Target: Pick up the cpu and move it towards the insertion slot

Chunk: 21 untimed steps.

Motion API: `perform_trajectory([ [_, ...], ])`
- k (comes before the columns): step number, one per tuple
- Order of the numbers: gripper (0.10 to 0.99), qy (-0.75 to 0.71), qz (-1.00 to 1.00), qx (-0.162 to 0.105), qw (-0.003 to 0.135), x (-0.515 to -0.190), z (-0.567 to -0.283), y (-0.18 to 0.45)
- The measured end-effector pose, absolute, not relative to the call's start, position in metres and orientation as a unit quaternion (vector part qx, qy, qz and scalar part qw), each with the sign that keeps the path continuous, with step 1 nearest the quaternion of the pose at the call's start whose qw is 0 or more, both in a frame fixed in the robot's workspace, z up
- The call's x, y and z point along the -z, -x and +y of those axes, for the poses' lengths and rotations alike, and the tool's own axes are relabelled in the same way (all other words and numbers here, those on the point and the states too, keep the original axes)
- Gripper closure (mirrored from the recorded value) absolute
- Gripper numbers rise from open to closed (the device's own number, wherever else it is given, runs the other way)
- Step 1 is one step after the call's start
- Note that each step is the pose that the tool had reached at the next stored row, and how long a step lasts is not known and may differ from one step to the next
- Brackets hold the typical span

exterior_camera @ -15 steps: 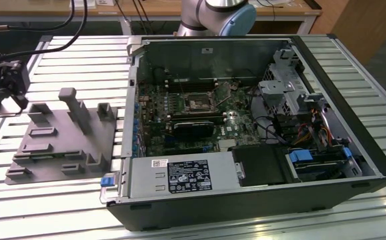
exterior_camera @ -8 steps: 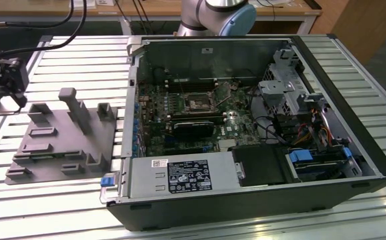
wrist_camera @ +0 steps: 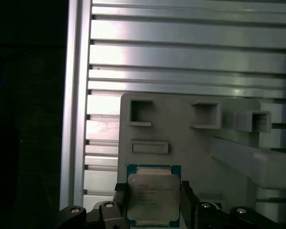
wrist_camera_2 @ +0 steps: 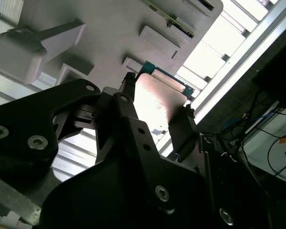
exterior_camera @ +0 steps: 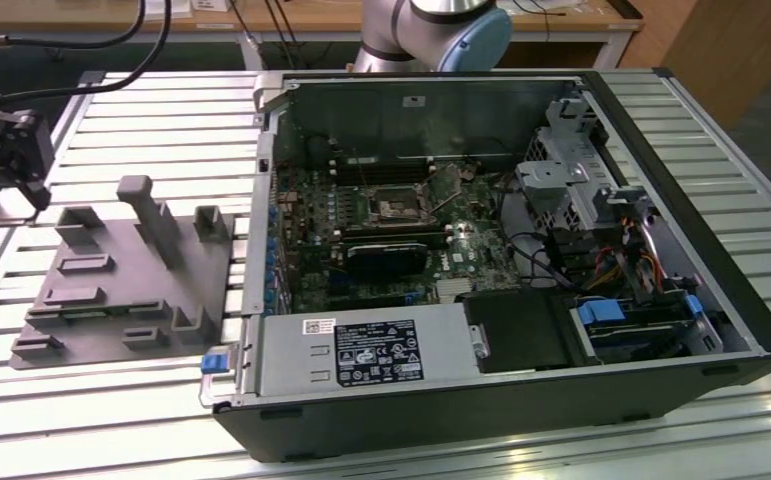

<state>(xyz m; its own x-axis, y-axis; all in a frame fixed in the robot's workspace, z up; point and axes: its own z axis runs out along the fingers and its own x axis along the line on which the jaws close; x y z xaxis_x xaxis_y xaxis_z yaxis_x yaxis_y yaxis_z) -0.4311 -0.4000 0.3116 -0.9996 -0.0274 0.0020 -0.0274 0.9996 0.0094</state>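
The cpu [wrist_camera: 153, 195] is a flat square chip with a silvery top and a teal rim. In both wrist views it sits between my gripper's two dark fingers [wrist_camera: 120, 202], and my gripper [wrist_camera_2: 157, 105] is shut on the chip's opposite edges. The cpu [wrist_camera_2: 158, 98] hangs above the grey plastic tray [wrist_camera: 200, 152], near one of its corners. In the exterior view my gripper [exterior_camera: 12, 195] is far to the left, beside the tray [exterior_camera: 105, 290]. The insertion slot [exterior_camera: 396, 208] is a dark square socket in a metal frame on the motherboard, well to the exterior view's right of my gripper.
An open computer case [exterior_camera: 652, 330] lies on the slatted metal table [exterior_camera: 145, 110], with its walls standing around the motherboard. A long black card [exterior_camera: 388, 256] sits just below the socket. Tall grey posts [exterior_camera: 158, 222] rise from the tray. Cables [exterior_camera: 599, 262] and drive bays fill the case's right side.
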Motion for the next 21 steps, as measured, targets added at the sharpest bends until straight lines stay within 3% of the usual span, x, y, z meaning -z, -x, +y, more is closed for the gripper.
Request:
perform_trajectory([
  [21,0.553,-0.014,-1.000,0.005,0.001,-0.333,-0.399,0.431],
])
